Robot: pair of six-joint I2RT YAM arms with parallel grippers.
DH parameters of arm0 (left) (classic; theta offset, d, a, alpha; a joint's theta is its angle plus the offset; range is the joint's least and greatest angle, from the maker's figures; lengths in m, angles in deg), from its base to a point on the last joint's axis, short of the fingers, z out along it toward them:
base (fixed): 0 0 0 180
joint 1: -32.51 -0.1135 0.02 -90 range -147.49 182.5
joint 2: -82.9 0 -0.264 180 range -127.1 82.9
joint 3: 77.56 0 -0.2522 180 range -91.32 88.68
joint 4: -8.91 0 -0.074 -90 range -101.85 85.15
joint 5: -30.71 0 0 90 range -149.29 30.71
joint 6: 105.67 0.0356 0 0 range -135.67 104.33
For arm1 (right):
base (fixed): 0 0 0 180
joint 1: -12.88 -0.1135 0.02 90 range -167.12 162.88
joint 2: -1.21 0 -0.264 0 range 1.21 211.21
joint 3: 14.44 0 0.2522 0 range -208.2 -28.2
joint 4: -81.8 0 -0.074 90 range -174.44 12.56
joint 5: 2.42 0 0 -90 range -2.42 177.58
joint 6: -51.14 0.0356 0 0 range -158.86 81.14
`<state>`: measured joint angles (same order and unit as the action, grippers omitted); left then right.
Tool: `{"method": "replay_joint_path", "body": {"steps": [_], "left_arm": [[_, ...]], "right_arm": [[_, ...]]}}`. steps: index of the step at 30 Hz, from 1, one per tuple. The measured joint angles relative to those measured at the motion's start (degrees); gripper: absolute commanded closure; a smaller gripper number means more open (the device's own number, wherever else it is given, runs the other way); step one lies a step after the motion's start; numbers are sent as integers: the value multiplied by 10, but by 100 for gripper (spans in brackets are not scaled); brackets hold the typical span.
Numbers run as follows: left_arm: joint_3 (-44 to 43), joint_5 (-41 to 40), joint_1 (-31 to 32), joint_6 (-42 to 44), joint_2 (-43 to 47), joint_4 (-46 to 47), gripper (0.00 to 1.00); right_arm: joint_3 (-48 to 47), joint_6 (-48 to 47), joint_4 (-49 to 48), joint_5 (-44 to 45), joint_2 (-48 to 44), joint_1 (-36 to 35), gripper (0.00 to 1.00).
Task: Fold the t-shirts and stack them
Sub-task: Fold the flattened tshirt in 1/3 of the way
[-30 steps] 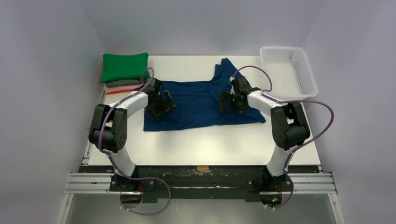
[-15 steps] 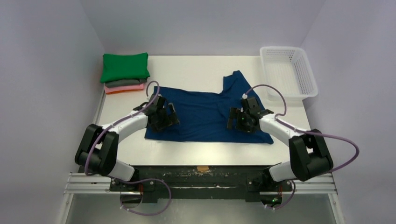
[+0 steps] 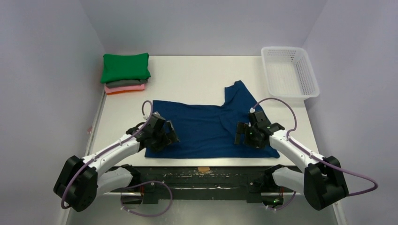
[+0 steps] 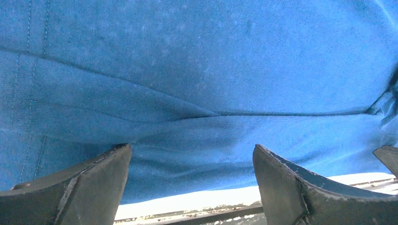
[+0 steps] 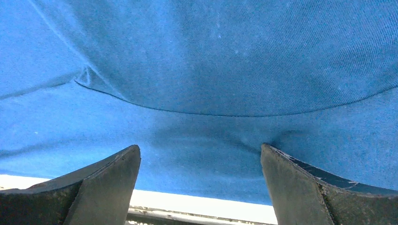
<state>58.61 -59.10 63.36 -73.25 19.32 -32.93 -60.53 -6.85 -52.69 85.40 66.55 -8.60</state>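
The dark navy t-shirt lies spread flat near the table's front edge, with one sleeve pointing to the back right. No print shows. My left gripper sits on its left part and my right gripper on its right part. In the left wrist view the jaws stand wide apart over the blue cloth, close to its hem. In the right wrist view the gripper is likewise open over the cloth. Folded green, grey and pink-orange tees are stacked at the back left.
A white plastic mesh basket stands at the back right. The shirt's hem lies a short way from the table's front edge, with the metal rail just beyond it. The front edge also shows in the right wrist view.
Both arms have drawn back toward the near edge, and the navy shirt has slid with them from the table's middle to the front and lies flatter.
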Motion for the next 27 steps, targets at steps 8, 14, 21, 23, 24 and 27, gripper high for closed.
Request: {"method": "replay_joint_path", "body": {"steps": [8, 14, 21, 23, 24, 27], "left_arm": [[7, -31, 30, -43, 46, -82, 0], [-5, -62, 30, -38, 69, -159, 0], [-134, -111, -13, 14, 33, -182, 0], [-171, -109, -59, 42, -3, -163, 0], [-189, -109, -81, 54, -26, -156, 0], [-253, -109, -129, 92, -118, -148, 3]], "right_arm": [[7, 1, 40, 8, -19, 0, 1], [4, -2, 74, 28, -42, 0, 1], [-99, -5, 75, 58, -14, 0, 1], [-139, -4, 57, 65, 17, 1, 1], [-160, -5, 47, 69, 38, 1, 1], [-231, -12, 26, 79, 113, 4, 1]]}}
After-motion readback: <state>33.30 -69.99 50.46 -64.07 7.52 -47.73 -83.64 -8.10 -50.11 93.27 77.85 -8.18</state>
